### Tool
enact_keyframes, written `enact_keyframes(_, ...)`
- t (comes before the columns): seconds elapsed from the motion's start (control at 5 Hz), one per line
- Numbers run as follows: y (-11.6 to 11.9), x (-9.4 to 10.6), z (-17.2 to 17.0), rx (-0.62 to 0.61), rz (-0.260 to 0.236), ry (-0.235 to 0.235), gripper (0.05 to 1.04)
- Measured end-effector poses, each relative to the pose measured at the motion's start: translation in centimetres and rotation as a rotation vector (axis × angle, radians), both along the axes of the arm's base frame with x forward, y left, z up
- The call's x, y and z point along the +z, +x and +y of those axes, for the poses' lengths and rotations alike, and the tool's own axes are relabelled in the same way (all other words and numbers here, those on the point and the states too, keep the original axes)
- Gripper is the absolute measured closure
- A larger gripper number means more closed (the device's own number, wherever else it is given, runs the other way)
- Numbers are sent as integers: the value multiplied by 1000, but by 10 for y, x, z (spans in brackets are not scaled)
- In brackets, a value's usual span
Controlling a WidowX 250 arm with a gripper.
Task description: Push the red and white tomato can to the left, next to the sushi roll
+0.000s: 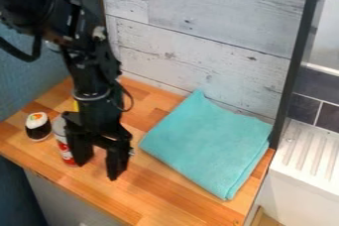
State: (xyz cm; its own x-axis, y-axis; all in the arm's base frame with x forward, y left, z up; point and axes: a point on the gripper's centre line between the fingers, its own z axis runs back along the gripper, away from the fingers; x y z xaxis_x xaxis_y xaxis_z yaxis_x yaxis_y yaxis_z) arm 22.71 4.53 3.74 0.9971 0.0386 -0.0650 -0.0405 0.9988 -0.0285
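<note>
Black claw [99,159] hangs with its tips apart over the counter [155,195], near a red can [65,151], a toy sushi [38,126] and a folded blue cloth [208,143].

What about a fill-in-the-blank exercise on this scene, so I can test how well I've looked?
The folded cloth is coloured ____.
The toy sushi roll has a black lower part and a mostly ____ top.
The two fingers of the black hand are ____, with a gap between them.
Of the cloth and the sushi roll, the one nearer to the can is the ____.

Missing words, in order: turquoise; white; apart; sushi roll.
</note>
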Motion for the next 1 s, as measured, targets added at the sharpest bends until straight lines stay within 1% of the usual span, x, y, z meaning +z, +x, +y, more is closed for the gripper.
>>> enact_keyframes(0.2, -2, 3, 9, 7, 13, 5, 83)
enact_keyframes(0.4, 2, 15, 10, 9, -15, 13, 83)
enact_keyframes(0.6, 3, 35, 4, -8, -48, 27, 83)
enact_keyframes(0.8, -8, 64, -17, -76, -27, 13, 83)
enact_keyframes(1.0, -22, 82, -29, -117, 3, 32, 83)
